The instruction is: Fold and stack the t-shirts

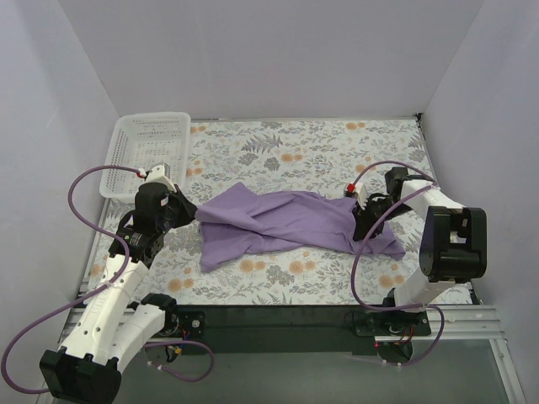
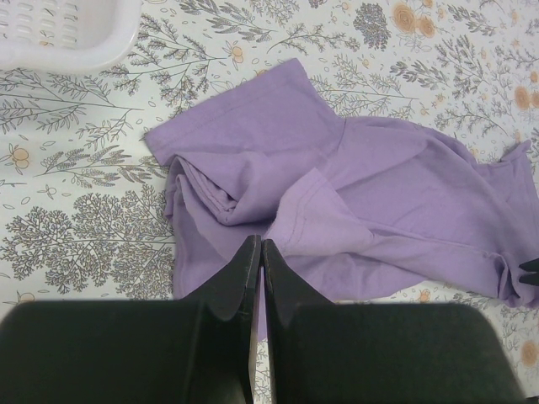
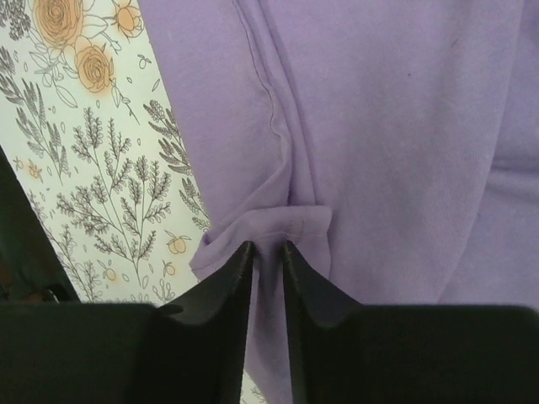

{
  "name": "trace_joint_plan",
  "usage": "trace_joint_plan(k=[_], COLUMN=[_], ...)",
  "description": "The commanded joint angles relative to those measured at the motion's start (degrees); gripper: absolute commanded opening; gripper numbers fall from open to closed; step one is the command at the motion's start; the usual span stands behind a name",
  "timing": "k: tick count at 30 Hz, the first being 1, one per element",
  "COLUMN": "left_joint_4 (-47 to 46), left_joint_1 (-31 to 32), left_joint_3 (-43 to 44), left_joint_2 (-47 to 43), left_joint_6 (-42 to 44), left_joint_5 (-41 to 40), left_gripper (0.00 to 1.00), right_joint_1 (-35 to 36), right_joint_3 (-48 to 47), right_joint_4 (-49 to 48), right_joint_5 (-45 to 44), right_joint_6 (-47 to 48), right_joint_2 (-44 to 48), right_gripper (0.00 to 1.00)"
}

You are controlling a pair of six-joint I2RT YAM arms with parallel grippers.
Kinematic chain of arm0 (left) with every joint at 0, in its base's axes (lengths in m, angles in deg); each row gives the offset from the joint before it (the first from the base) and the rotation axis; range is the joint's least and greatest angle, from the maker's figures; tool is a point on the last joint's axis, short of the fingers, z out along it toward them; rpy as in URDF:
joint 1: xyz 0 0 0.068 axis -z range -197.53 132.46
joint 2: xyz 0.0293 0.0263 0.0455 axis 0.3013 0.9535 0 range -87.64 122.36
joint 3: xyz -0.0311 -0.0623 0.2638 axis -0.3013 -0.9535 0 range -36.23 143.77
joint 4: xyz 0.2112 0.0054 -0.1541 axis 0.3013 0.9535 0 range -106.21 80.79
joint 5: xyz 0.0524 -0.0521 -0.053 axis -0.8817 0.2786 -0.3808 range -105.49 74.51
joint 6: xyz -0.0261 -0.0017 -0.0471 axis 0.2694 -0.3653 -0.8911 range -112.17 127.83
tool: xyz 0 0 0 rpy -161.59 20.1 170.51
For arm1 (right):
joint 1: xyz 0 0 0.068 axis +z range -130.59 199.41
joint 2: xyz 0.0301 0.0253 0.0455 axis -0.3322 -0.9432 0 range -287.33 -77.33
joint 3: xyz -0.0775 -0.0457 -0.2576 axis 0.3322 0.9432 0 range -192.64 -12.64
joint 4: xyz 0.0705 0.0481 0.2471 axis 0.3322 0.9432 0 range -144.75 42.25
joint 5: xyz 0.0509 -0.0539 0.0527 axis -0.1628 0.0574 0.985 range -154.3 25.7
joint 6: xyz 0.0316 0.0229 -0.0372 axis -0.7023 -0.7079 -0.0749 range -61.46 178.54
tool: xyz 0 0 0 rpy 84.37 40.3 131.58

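- The t-shirt (image 1: 286,223) (image 2: 379,194) (image 3: 396,126), plain lavender-purple, lies crumpled in a long band running left to right across the middle of the tabletop (image 1: 278,151), with folds and one sleeve turned over on top.
- The left hand (image 1: 189,210) (image 2: 259,246) is at the shirt's left end. Its fingers are pressed together, with a thin sliver of purple cloth caught between them.
- The right hand (image 1: 364,220) (image 3: 267,248) is at the shirt's right end. Its fingers stand narrowly apart and pinch a small fold of the cloth beside a hem seam.
- A white mesh basket (image 1: 126,172) (image 2: 67,34) stands at the far left corner of the tabletop, just beyond the left hand and apart from the shirt. Only its own mesh floor shows inside.
- The tabletop (image 2: 84,236) (image 3: 93,168) has a pale covering printed with grey leaves and orange flowers.
- Plain pale walls (image 1: 269,59) close in the left, far and right sides.
- Purple cables (image 1: 80,189) loop from both arms.
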Motion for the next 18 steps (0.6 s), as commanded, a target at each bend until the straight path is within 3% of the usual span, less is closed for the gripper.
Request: trace_joint_plan(k=[1,3,4,13,18], left_joint_4=[-0.3,-0.2,0.0,1.0,0.6], left_joint_1=[0.1,0.1,0.1,0.1,0.1], left_joint_3=[-0.2,0.0,0.4,2.6,8.2], left_joint_2=[-0.5,-0.5,-0.5,-1.7,-2.0], left_joint_6=[0.3,0.4,0.5,0.7,1.0], left_joint_5=[0.6,0.4,0.3,-1.1,-2.7], left_gripper=[0.0,0.0,0.0,0.0,0.0], right_joint_1=[0.4,0.4,0.4,-1.7,-6.3], right_joint_3=[-0.8,-1.0,-1.2,-1.1,-7.4], right_joint_4=[-0.4,-0.5,-0.4,-0.6,-0.6], right_joint_5=[0.7,1.1,1.0,-2.7,-2.9], right_joint_6=[-0.3,-0.9,-1.4,-5.2,-8.3], right_joint_2=[0.9,2.1,4.0,22.3,28.9], right_gripper=[0.25,0.03,0.01,0.01,0.01])
